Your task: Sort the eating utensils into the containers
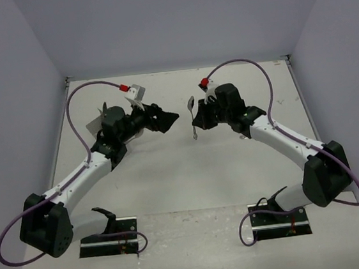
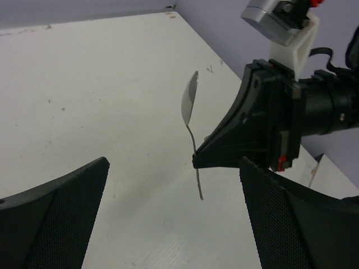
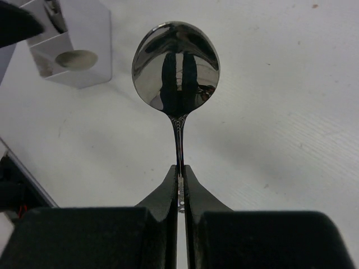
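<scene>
The right gripper (image 3: pixel 179 175) has its black jaws pinched tight on the thin handle of a shiny silver round-bowled spoon (image 3: pixel 175 64). The bowl stands upright above the fingertips and the handle's tail hangs below them. The left gripper (image 1: pixel 168 118) faces it, jaws spread wide and empty, with the spoon just ahead of their gap. This looks like a handover. The left jaws should close square across the neck above the right fingertips before the right lets go, or the slick metal may twist or drop. Both arms reach forward and inward, grippers nose to nose above the white table (image 1: pixel 171 174). The light grey plastic cutlery holder (image 1: pixel 95 125) sits behind the left gripper, partly hidden by its arm.
</scene>
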Controlling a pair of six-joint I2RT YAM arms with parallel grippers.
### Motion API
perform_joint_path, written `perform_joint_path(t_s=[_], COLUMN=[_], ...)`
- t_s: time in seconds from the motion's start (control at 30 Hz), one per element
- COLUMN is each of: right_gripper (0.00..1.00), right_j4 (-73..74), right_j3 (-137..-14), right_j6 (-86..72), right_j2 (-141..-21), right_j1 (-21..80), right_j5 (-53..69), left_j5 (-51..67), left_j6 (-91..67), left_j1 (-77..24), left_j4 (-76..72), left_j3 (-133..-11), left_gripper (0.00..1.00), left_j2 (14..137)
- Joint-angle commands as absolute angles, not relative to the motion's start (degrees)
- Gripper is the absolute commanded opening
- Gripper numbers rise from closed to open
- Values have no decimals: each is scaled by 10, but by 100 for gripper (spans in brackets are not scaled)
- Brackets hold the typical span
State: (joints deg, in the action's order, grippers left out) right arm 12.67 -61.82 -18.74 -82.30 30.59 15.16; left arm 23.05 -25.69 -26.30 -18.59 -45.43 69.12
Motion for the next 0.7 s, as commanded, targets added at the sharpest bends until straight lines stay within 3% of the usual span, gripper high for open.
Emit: perform_joint_path(t_s=[0.0,0.2,0.47,0.67], right_gripper=[0,0,0,0], right_j4=[85,117,148,143], right_j3=[-621,-634,-649,-652], right_j6=[-169,-177,-186,-186], right_j2=[-786,-780,-800,-799], right_j1=[326,329,337,342], right_j5=[210,203,164,165], left_j5=[168,52,30,-11], left_j6=[-337,-350,-359,-371], left_j1=[-285,-330,-373,-383], left_j4=[-265,-246,-286,-280], left_j3=[-459,-469,-476,-485], left_gripper=[100,100,98,71], left_j2=[719,760,795,815])
